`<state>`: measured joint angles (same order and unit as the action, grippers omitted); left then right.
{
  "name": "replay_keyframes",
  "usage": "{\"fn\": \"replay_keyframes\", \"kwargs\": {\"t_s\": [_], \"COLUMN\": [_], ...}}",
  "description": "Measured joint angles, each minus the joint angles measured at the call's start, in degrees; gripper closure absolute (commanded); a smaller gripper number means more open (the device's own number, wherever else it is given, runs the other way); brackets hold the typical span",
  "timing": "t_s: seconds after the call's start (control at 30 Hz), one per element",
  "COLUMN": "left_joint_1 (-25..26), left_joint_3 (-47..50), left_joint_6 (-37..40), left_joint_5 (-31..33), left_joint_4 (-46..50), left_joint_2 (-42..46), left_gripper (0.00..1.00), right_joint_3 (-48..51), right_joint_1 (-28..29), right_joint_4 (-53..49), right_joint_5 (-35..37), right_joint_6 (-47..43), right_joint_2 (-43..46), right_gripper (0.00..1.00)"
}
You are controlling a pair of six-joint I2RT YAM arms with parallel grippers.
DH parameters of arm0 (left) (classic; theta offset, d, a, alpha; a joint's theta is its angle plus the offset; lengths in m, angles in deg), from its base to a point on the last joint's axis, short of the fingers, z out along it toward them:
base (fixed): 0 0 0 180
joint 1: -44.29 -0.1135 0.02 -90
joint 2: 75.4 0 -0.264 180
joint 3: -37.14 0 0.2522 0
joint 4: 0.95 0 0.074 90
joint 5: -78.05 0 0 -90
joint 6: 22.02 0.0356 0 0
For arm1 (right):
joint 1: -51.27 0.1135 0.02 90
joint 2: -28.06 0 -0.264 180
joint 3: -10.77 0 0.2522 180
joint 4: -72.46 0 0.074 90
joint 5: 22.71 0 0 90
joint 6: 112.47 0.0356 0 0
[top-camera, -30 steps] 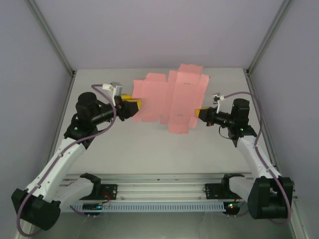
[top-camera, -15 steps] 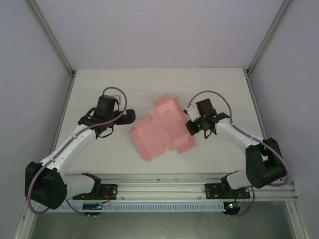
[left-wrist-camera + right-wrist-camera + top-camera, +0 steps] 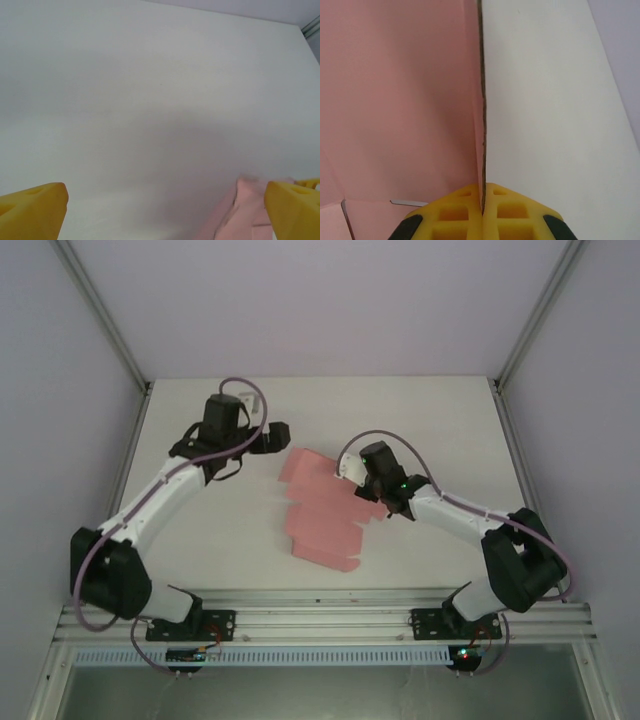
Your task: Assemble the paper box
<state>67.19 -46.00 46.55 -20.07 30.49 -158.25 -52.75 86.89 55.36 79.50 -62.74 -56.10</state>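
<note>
Top view: the pink paper box (image 3: pixel 318 525) is held up by the right gripper as an unfolded cut-out sheet over the middle of the table (image 3: pixel 200 540), between the two arms and not yet formed into a box. The right gripper (image 3: pixel 368 490) is holding the sheet's right side, probably by a flap; from this height I cannot tell whether that flap is standing up or lying flat. The left gripper (image 3: pixel 283 435) is hovering just beside the sheet's far left corner, not touching it, likely waiting to steady or take that side. Left wrist view: the yellow fingers (image 3: pixel 31 206) are standing wide apart with nothing between them, and a pink corner of the sheet is showing close to the right finger, over bare table. Right wrist view: the two yellow fingers (image 3: pixel 465 210) are pressed together on a thin edge of the sheet, which is running straight away from the camera. The rest of the pink sheet is spreading to the left, white table to the right. This grip gives a firm hold for creasing.
</note>
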Motion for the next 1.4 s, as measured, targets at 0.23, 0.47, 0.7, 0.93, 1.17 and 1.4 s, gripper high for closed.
{"fn": "replay_keyframes", "kwargs": {"t_s": [0.23,0.47,0.7,0.93,1.17,1.4], "left_joint_1": [0.00,0.59,3.28,5.70,9.94,11.54], "left_joint_3": [-5.75,-4.55,-3.37,-3.37,-4.00,-4.83], "left_joint_6": [4.55,9.53,13.60,15.06,12.85,10.21], "left_joint_5": [-6.29,-13.38,-13.90,-12.74,-5.22,-0.35], "left_joint_4": [0.44,1.33,3.28,3.32,0.90,-0.55], "left_joint_2": [-10.80,-11.98,-12.00,-13.09,-14.95,-15.72], "left_gripper": [0.00,0.00,0.00,0.00,0.00,0.00], "right_joint_3": [-0.02,-0.85,-3.43,-3.45,-3.43,-3.30], "right_joint_1": [0.31,-0.17,-2.69,-2.64,0.09,0.92], "right_joint_4": [0.02,-1.62,-3.50,-4.24,-4.33,-4.61], "right_joint_5": [-1.09,-2.86,-4.15,-5.09,-3.37,-0.83], "right_joint_6": [-0.72,0.02,4.66,7.08,7.91,9.94], "right_joint_2": [0.00,0.00,0.17,0.92,0.92,0.92], "right_gripper": [1.00,1.00,1.00,1.00,1.00,1.00]}}
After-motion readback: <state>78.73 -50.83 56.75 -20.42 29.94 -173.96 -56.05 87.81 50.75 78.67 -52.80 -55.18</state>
